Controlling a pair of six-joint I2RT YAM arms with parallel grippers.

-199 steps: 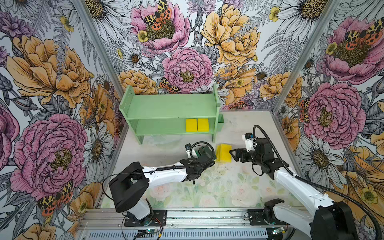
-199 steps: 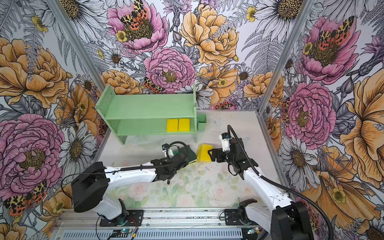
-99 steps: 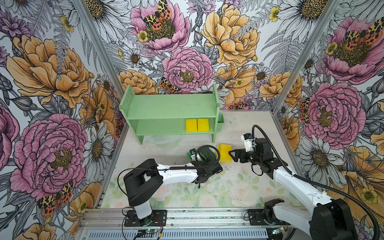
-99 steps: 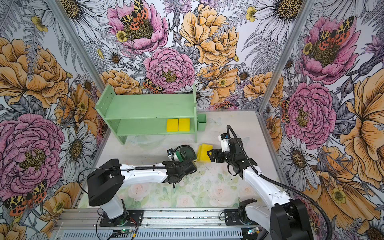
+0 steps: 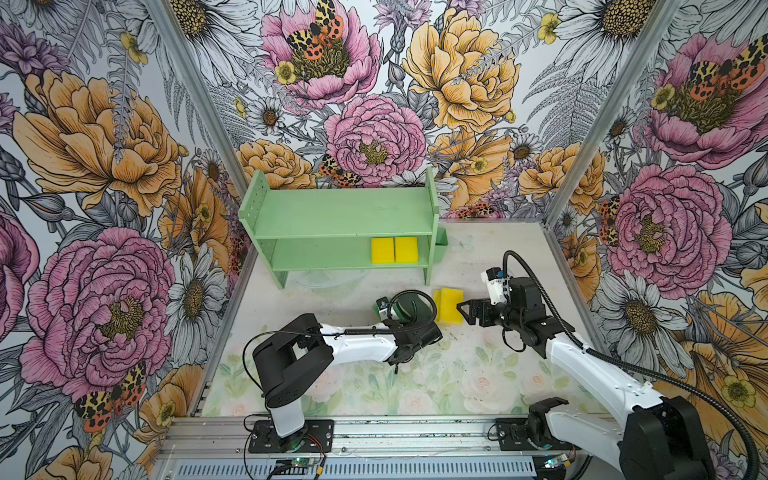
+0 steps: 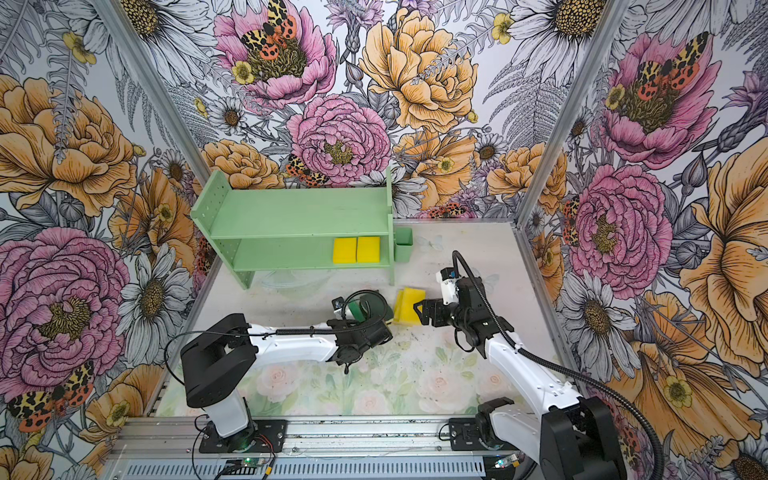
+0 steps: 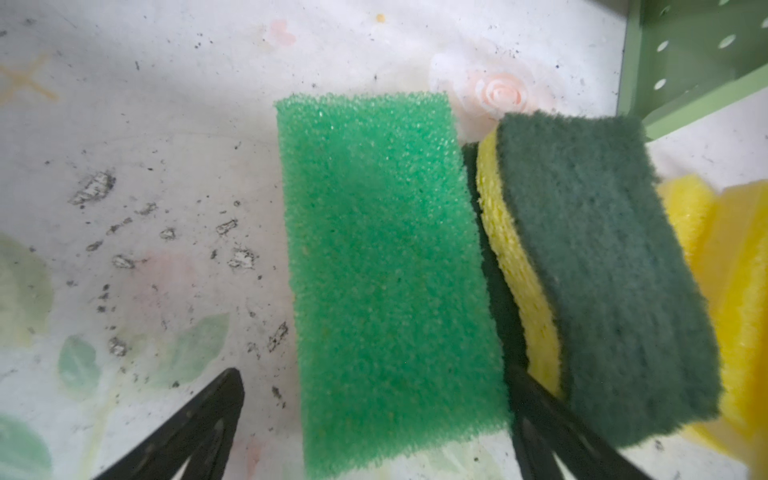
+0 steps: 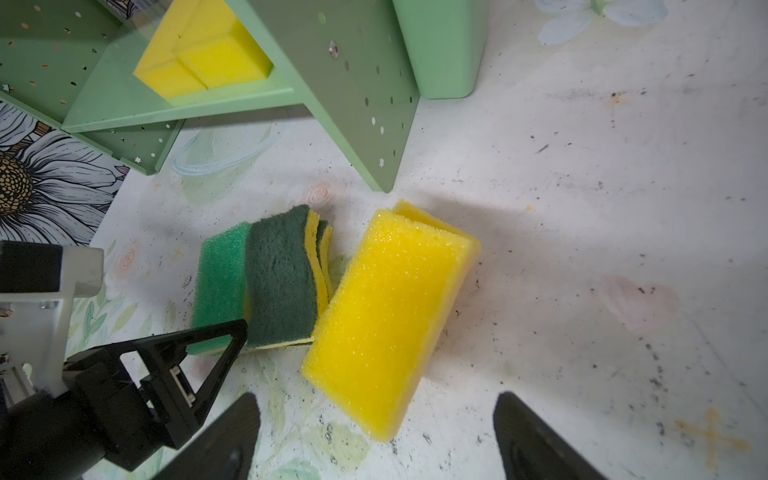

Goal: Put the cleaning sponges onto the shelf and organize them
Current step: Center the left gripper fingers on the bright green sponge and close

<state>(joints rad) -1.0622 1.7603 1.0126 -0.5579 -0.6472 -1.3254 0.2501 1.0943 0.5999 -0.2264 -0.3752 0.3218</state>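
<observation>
Straddling bright-green rectangular foam sponge [image 7: 386,270] with left gripper [image 7: 374,374] spread; fronting yellow foam block [image 8: 386,311] with right gripper [image 8: 376,399] agape. Likely next: pinch, lift to mint-green wooden shelf [image 5: 340,216].

shelf [image 5: 332,212] lwr tier: 2 yel sponges [image 5: 394,250] | front: grn/dk-grn/yel sponge pile [image 8: 282,278]

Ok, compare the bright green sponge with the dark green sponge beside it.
Surface: the bright green sponge has a coarse, open-pored top; the dark green sponge has a dense, felt-like one.
Outline: the bright green sponge has straight sides, the dark green sponge wavy ones.
Pose: the bright green sponge lies flat on the table, the dark green sponge sits tilted.
Both lie off the shelf.
</observation>
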